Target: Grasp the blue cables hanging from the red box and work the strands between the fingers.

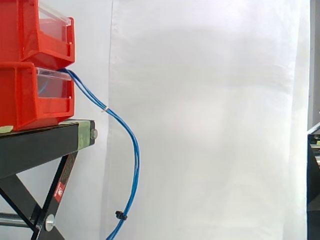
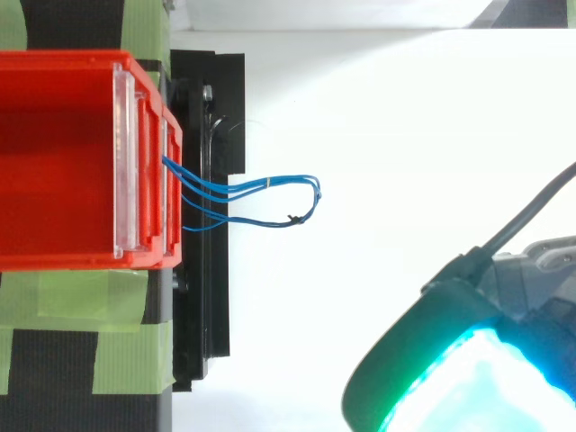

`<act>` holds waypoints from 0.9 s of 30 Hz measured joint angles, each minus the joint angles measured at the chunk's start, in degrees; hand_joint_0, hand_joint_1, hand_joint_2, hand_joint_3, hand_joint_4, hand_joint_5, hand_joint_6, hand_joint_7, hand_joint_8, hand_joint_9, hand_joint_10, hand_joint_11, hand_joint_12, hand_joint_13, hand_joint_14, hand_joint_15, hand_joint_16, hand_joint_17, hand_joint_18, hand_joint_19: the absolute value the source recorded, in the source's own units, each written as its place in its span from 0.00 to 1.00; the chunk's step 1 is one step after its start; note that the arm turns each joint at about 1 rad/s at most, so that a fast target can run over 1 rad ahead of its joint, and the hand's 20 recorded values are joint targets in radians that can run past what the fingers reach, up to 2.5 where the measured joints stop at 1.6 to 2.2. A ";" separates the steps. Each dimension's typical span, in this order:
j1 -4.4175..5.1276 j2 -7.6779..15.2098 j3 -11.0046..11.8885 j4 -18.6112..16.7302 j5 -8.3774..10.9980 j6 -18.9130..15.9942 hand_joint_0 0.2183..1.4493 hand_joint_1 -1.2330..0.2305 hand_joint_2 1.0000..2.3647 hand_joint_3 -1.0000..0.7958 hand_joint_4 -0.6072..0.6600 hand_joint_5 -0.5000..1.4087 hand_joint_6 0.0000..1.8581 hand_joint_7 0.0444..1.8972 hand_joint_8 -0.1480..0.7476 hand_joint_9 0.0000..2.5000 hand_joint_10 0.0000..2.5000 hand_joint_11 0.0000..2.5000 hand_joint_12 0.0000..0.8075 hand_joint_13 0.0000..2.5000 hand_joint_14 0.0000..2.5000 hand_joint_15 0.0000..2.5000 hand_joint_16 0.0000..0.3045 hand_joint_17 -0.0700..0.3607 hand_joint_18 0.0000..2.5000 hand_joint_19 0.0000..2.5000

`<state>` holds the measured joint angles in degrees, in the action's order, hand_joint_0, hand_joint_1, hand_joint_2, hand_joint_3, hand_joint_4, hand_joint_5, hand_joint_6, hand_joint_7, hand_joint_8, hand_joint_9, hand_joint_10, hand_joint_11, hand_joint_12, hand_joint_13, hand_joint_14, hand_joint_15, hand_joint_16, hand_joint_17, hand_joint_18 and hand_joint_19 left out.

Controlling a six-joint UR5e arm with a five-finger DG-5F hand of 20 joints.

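Where red box [image 1: 25, 100] ends, blue cables [image 1: 137, 160] hang downward

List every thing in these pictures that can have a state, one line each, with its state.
lower red bin: resting on the black stand.
upper red bin: stacked on the lower red bin, open-topped.
blue cables: hanging free from the lower red bin's front, tied together, not grasped.
hand: apart from the blue cables.

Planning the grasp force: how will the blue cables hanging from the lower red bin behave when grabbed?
Likely floppy: the blue cables sag in a loose curve from the lower red bin. Probably light, being thin. The white tie and black tie should keep strands bundled there.
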<state>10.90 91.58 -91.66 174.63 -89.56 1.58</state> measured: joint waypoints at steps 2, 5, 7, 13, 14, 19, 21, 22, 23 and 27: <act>0.00 0.00 0.01 0.00 0.00 0.00 0.30 0.51 0.00 0.00 0.52 0.00 0.00 0.31 0.46 0.00 0.00 0.00 0.51 0.00 0.00 0.09 0.28 0.60 0.00 0.06; 0.00 0.00 0.00 0.00 0.00 0.00 0.30 0.51 0.00 0.00 0.52 0.00 0.00 0.31 0.46 0.00 0.00 0.00 0.51 0.00 0.00 0.09 0.28 0.60 0.00 0.06; 0.00 0.00 0.00 0.00 -0.01 0.00 0.30 0.51 0.00 0.00 0.53 0.00 0.00 0.31 0.45 0.00 0.00 0.00 0.51 0.00 0.00 0.09 0.28 0.60 0.00 0.07; 0.00 0.00 0.00 0.00 -0.02 0.00 0.31 0.52 0.00 0.00 0.53 0.00 0.00 0.31 0.46 0.00 0.00 0.00 0.51 0.00 0.00 0.09 0.28 0.60 0.00 0.07; 0.00 0.00 0.00 0.02 -0.04 0.00 0.31 0.52 0.00 0.00 0.53 0.00 0.00 0.31 0.46 0.00 0.00 0.00 0.51 0.00 0.00 0.09 0.27 0.60 0.00 0.07; 0.00 0.00 0.00 1.09 -0.02 0.00 0.31 0.53 0.00 0.00 0.53 0.00 0.00 0.31 0.46 0.00 0.00 0.00 0.51 0.00 0.00 0.09 0.27 0.60 0.00 0.07; 0.00 0.00 0.01 1.43 -0.01 0.00 0.31 0.53 0.00 0.00 0.53 0.00 0.00 0.31 0.46 0.00 0.00 0.00 0.52 0.00 0.00 0.09 0.27 0.60 0.00 0.07; 0.00 0.00 0.01 1.53 -0.01 0.00 0.31 0.53 0.00 0.00 0.53 0.00 0.00 0.31 0.46 0.00 0.00 0.00 0.52 0.00 0.00 0.09 0.27 0.60 0.00 0.07; 0.02 0.00 0.01 1.61 -0.01 0.00 0.31 0.53 0.00 0.00 0.53 0.00 0.00 0.31 0.46 0.00 0.00 0.00 0.52 0.00 0.00 0.09 0.27 0.60 0.00 0.07; 0.10 0.00 0.00 1.97 -0.09 0.00 0.31 0.53 0.00 0.00 0.54 0.00 0.00 0.31 0.47 0.00 0.00 0.00 0.52 0.00 0.00 0.09 0.27 0.60 0.00 0.08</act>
<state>11.00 91.58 -91.66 176.61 -89.65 1.58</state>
